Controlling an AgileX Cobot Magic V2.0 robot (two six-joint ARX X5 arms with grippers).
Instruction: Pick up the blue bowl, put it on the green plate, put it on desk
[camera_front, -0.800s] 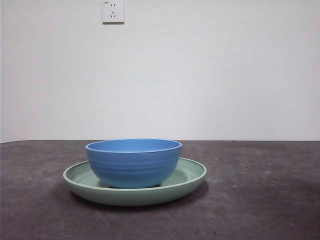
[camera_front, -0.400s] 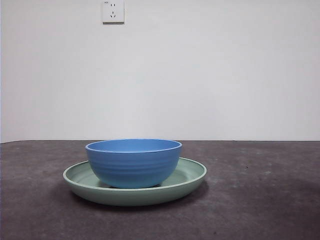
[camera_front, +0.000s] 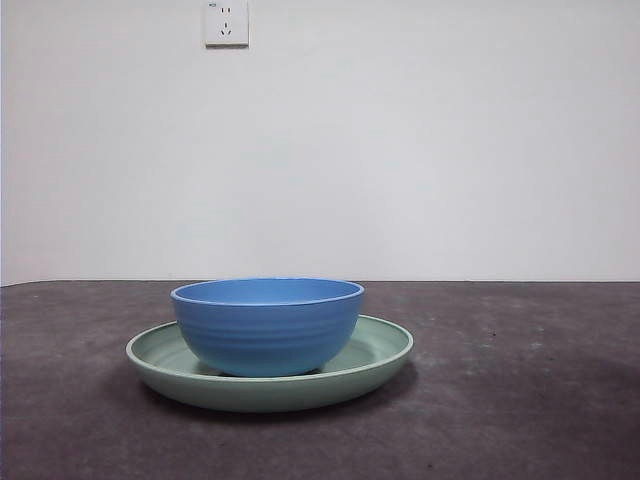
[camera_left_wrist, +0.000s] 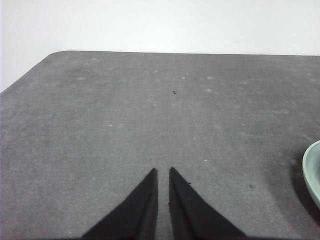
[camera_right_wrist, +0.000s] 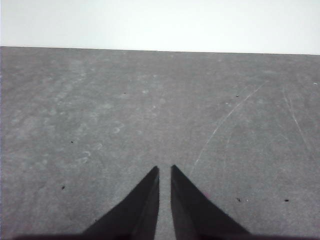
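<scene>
- I see the left gripper (camera_left_wrist: 162, 172) and the right gripper (camera_right_wrist: 164, 170) near me, jaws almost closed, holding nothing; both wait
- the blue bowl (camera_front: 267, 325) sits inside the green plate (camera_front: 385, 350) on the desk (camera_front: 520, 400)
- I judge the desk step remains; next needs an opened gripper at the bowl rim

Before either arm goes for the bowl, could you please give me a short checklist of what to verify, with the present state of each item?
1. The blue bowl is upright and sits inside the green plate: ok.
2. The plate lies flat on the desk: ok.
3. Space above the bowl is free of arms in the front view: ok.
4. Left hand holds nothing, jaws nearly together, over bare desk with the plate's edge showing at one side: ok.
5. Right hand holds nothing, jaws nearly together, over bare desk: ok.
6. Which hand is nearer the bowl: the left.
</scene>
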